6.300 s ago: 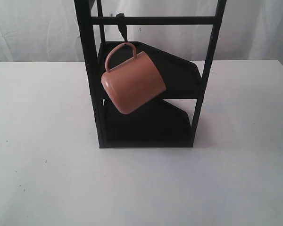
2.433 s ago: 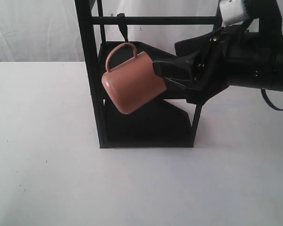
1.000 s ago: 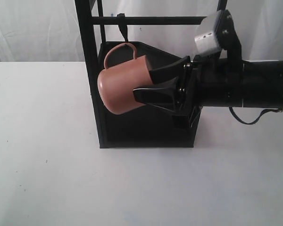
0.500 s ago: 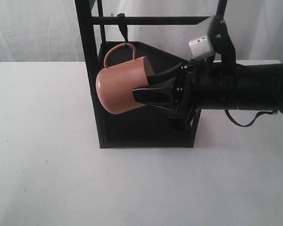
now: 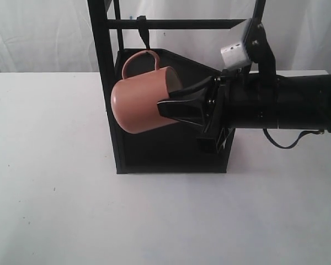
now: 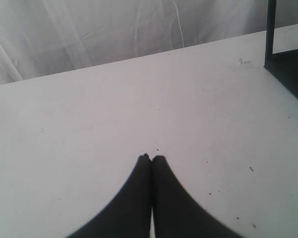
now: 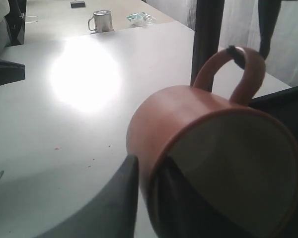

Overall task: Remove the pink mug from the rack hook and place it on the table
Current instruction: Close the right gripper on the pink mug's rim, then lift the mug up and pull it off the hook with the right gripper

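Note:
The pink mug hangs by its loop handle from the rack hook on the black rack's crossbar, tipped so that its mouth faces right. My right gripper reaches in from the right and is shut on the mug's rim. In the right wrist view one finger lies outside the pink mug and the other inside it, with the right gripper pinching the wall; the rack hook still sits in the handle. My left gripper is shut and empty above the white table.
The rack's two black shelves sit behind and below the mug. White table spreads in front and to both sides. A metal cup and a green packet lie far off. The rack's post stands at the far right of the left wrist view.
The right gripper's fingers have closed onto the mug's rim. The mug has tipped closer to level and shifted slightly left while still hanging on the hook.

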You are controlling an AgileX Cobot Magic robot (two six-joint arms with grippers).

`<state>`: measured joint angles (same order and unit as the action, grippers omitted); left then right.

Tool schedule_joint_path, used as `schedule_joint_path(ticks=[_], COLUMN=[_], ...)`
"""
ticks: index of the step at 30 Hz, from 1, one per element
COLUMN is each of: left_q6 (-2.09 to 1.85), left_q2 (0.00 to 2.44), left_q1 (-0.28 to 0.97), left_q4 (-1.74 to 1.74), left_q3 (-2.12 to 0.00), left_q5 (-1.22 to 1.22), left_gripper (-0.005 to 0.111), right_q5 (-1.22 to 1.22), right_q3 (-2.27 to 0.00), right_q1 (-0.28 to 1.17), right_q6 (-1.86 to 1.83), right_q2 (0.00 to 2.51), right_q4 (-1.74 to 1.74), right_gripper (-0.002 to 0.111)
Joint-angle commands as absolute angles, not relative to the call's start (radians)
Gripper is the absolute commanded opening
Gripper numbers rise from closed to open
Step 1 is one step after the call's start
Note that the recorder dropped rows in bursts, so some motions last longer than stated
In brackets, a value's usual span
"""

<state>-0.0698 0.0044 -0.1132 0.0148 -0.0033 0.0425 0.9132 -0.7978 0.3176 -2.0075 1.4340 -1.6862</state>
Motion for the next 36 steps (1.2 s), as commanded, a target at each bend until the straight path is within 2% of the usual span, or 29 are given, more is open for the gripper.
schedule_joint_path(ticks=[1, 3, 13, 31, 36], left_q6=[-0.068, -0.068, -0.068, -0.068, -0.068], left_q2=[0.0, 0.0, 0.0, 0.0, 0.0], left_q1=[-0.115, -0.115, -0.115, -0.115, -0.115], left_q4=[0.011, 0.011, 0.011, 0.011, 0.011], left_q3=[0.0, 0.0, 0.0, 0.0, 0.0], left_q5=[0.038, 0.038, 0.038, 0.038, 0.038], left_gripper=[0.0, 0.0, 0.0, 0.0, 0.0], right_q5=[0.918, 0.918, 0.922, 1.052, 1.165], right_q3=[-0.806, -0.806, -0.806, -0.821, -0.829], right_q1=[0.32, 0.32, 0.32, 0.32, 0.32], right_q6=[-2.017, -2.017, -2.017, -2.016, -1.973], right_q2=[1.435, 1.435, 1.435, 1.433, 1.371], right_q4=[-1.705, -1.708, -1.712, -1.744, -1.744], right_gripper=[0.003, 0.0, 0.0, 0.0, 0.0])
